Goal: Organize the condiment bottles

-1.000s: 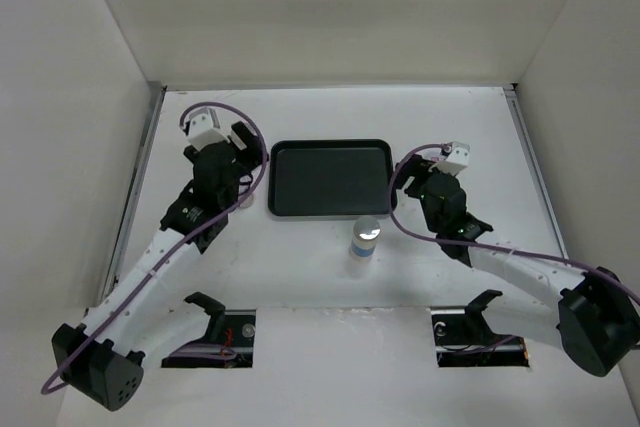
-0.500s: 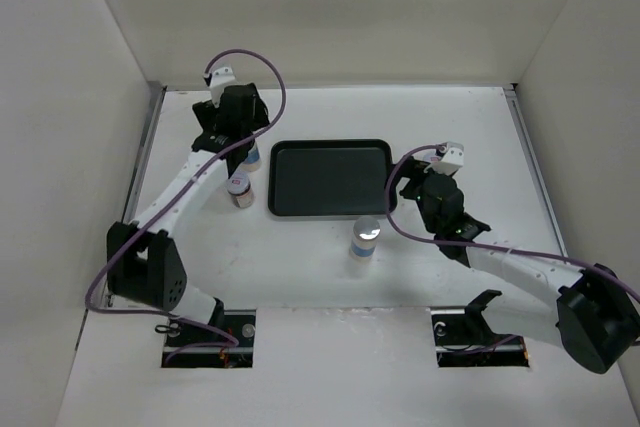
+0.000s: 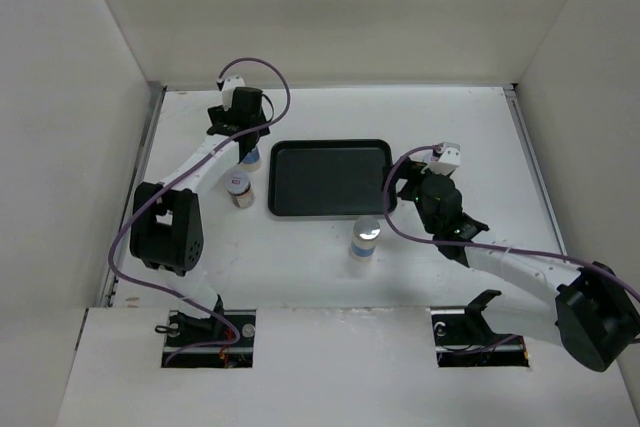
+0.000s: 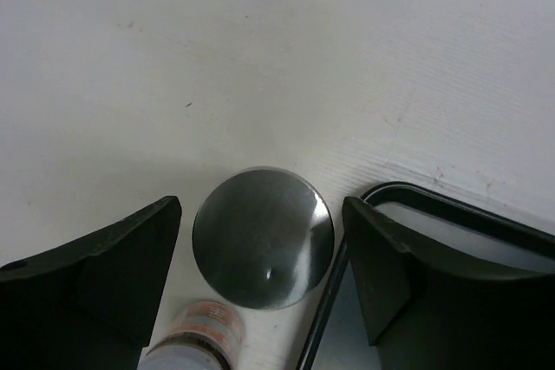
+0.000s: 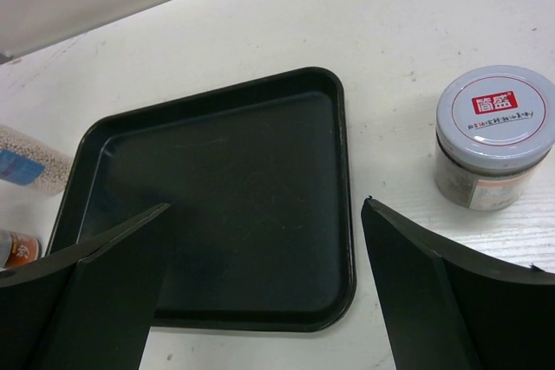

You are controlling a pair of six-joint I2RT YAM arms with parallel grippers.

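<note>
A grey-capped condiment bottle [image 4: 263,237] stands just off the black tray's far left corner. My left gripper [image 4: 262,199] hangs over it, open, one finger on each side with a thin gap showing on both. A short condiment bottle [image 3: 241,190] with an orange label stands just nearer. Another grey-capped one with a blue band [image 3: 366,237] stands in front of the tray. A short jar with a pale lid [image 5: 494,140] sits right of the tray. My right gripper [image 5: 265,203] is open and empty above the tray's near right corner.
The black tray [image 3: 330,179] lies mid-table with nothing in it. White walls enclose the table at the back and on both sides. The left arm [image 3: 190,172] stretches along the tray's left side. Two slots [image 3: 210,332] cut the near edge.
The left arm has stretched away from me toward the back left, uncovering the short bottle and stopping over the grey-capped one. The right arm has barely shifted.
</note>
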